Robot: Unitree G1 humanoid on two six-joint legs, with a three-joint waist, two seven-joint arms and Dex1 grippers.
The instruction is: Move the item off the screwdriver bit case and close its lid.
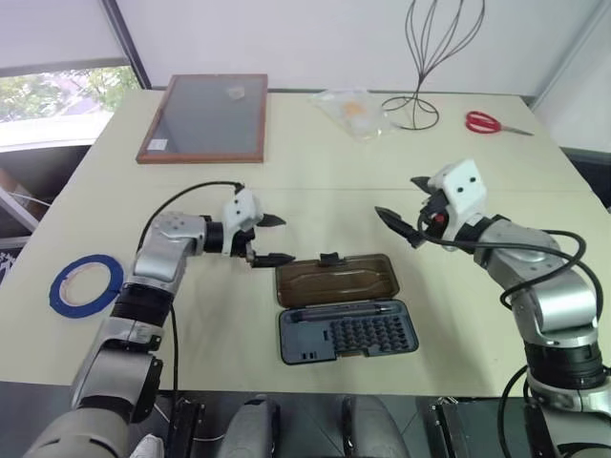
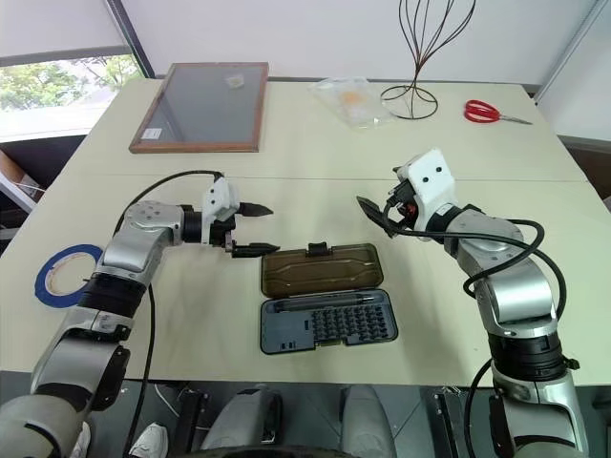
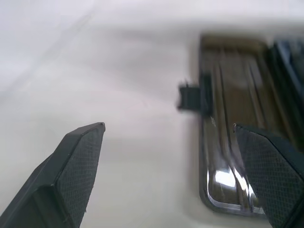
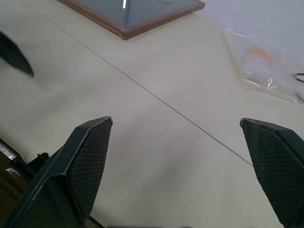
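- Nearest the camera lies the screwdriver bit case [image 1: 347, 330], a dark grey tray with rows of small bits and a long driver along its far edge, flat on the table [image 1: 315, 191] between the two arms.
- Its lid [image 1: 336, 279], smoky brown and see-through, lies folded back flat on the table on the far side of the tray, with its small black clasp [image 1: 330, 258] on the long edge away from the tray.
- Nothing rests on the tray or on the lid, so the clearing step looks done; closing the lid is the step in hand.
- Left gripper [image 1: 272, 239] hovers just beside the lid's left end, fingers spread wide and holding nothing.
- Right gripper [image 1: 408, 212] hangs above the table beyond the lid's right end, also wide open and empty.
- Next move, as I judge it: get a finger under the clasp edge of the lid, lift it and swing it over toward the camera onto the tray, then press near the clasp until it catches.
- Risk: the light case may slide or tip, so the other gripper may need to steady the tray.
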